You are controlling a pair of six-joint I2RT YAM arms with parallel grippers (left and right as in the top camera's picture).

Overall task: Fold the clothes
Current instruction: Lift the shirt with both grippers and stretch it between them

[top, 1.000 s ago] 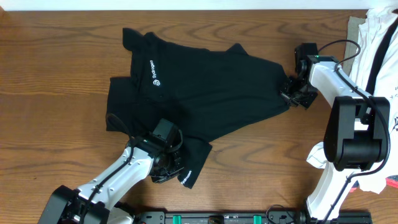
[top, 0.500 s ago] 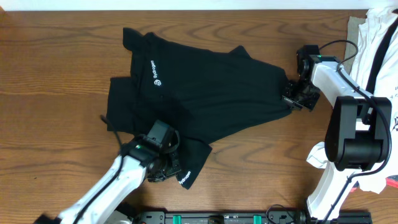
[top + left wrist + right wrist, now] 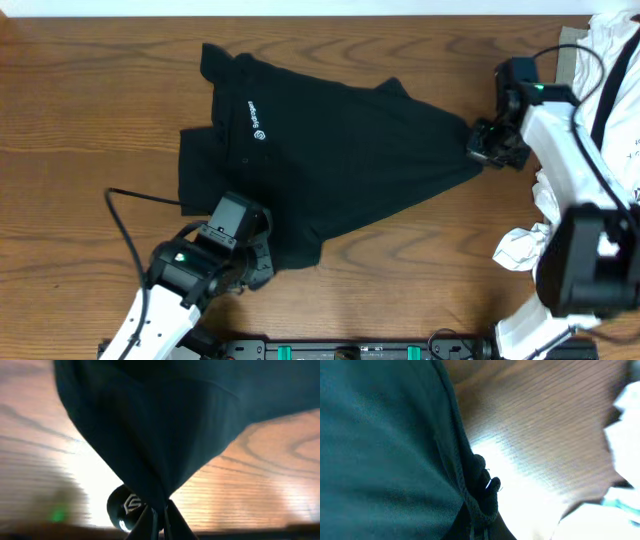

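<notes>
The clothes [image 3: 330,140], one black garment with small white lettering near its collar, lie spread across the middle of the table. My left gripper [image 3: 266,262] is shut on the garment's near lower edge. The left wrist view shows dark cloth [image 3: 150,435] fanning up from the pinched fingertips [image 3: 176,522], with a white logo mark beside them. My right gripper [image 3: 480,150] is shut on the garment's right corner. In the right wrist view a bunched hem [image 3: 482,490] is pinched in my right gripper [image 3: 479,532].
White garments with black straps [image 3: 608,70] are piled at the right edge behind the right arm. A crumpled white piece [image 3: 520,248] lies near that arm's base. The left arm's black cable [image 3: 125,215] loops over the wood at the left.
The left arm has risen, and the lettered flap at the garment's lower edge is now tucked from sight. The right gripper has pulled its corner further right.
</notes>
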